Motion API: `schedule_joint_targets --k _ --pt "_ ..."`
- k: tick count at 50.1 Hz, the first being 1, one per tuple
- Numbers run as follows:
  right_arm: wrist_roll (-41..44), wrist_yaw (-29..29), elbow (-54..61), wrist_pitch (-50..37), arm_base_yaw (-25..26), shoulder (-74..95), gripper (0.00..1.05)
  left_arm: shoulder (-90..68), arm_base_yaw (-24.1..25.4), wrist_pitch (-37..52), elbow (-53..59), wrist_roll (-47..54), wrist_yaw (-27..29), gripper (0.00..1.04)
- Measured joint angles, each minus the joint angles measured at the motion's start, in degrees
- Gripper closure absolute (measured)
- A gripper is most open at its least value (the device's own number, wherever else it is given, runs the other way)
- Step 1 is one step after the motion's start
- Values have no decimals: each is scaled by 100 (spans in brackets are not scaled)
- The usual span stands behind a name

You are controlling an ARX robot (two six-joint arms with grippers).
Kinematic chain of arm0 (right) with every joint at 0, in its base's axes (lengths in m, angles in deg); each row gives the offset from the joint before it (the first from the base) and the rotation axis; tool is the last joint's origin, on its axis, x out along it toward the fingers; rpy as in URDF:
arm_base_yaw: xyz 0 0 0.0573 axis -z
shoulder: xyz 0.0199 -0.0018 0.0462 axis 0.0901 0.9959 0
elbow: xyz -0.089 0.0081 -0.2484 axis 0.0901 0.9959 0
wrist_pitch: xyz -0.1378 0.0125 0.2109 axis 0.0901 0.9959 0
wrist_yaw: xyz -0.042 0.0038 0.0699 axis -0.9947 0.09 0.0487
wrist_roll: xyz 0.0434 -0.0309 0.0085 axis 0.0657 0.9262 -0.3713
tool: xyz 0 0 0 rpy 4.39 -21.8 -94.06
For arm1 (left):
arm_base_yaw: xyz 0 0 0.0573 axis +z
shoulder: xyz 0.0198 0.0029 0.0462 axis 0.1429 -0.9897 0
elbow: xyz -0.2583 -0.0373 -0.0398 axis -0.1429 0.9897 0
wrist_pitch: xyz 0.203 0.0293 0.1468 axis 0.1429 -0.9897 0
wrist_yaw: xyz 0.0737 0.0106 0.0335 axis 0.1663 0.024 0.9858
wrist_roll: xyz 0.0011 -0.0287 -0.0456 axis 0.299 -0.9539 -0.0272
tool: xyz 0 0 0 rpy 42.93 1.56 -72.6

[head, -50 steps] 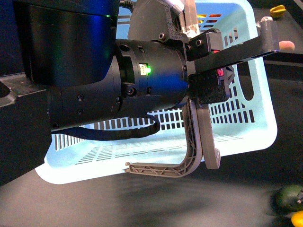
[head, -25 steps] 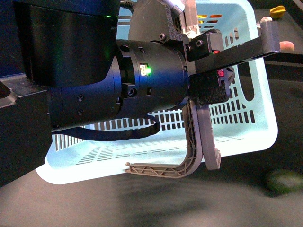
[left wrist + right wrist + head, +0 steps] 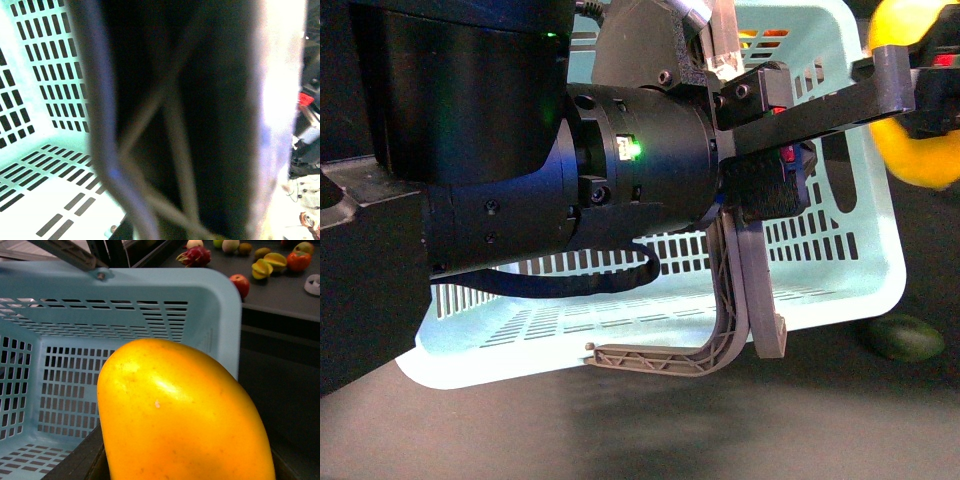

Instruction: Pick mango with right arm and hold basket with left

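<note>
The pale turquoise basket (image 3: 840,260) is tilted, with its open side facing the front camera. My left arm fills the middle of the front view. Its gripper (image 3: 745,215) is shut on the basket's grey-brown handle (image 3: 715,345). The left wrist view shows that handle (image 3: 170,125) blurred and very close, with the slotted basket floor (image 3: 35,180) beside it. At the upper right, my right gripper (image 3: 932,100) is shut on the yellow mango (image 3: 920,155), holding it in the air beside the basket's rim. The mango (image 3: 180,415) fills the right wrist view, with the basket's corner (image 3: 215,305) just behind it.
A dark green oval fruit (image 3: 905,338) lies on the dark table right of the basket. On a farther surface lie a dragon fruit (image 3: 195,256), a red apple (image 3: 241,284), a star fruit (image 3: 267,267) and a tomato (image 3: 299,260).
The mango has risen from the lower right corner to the upper right, beside the basket rim, in my right gripper. The green fruit has shifted up the picture. Basket and left arm are still.
</note>
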Motion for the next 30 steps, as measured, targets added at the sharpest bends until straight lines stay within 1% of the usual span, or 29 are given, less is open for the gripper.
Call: schedule_joint_targets --k 4,6,11,12,16,22,26,30 --pt "-98 -125 -212 -55 -186 299 47 0 2 0 0 -7 -2 89" --pt "-164 -293 -343 -144 -284 496 47 0 2 0 0 -9 -2 89" --pt "-227 -367 -496 -297 -382 756 46 0 2 0 0 -4 0 89" --pt "-249 -400 -535 -348 -407 828 42 0 2 0 0 -4 0 89" --pt "-345 -553 -616 -450 -459 979 31 0 2 0 0 -4 0 89" --pt "-461 -723 -616 -638 -468 1014 18 0 2 0 0 -7 0 89" --pt "-697 -890 -509 -855 -404 901 7 0 2 -4 0 -9 -17 89" --pt "-804 -1086 -249 -944 -293 616 8 -22 0 -17 0 -31 -72 89"
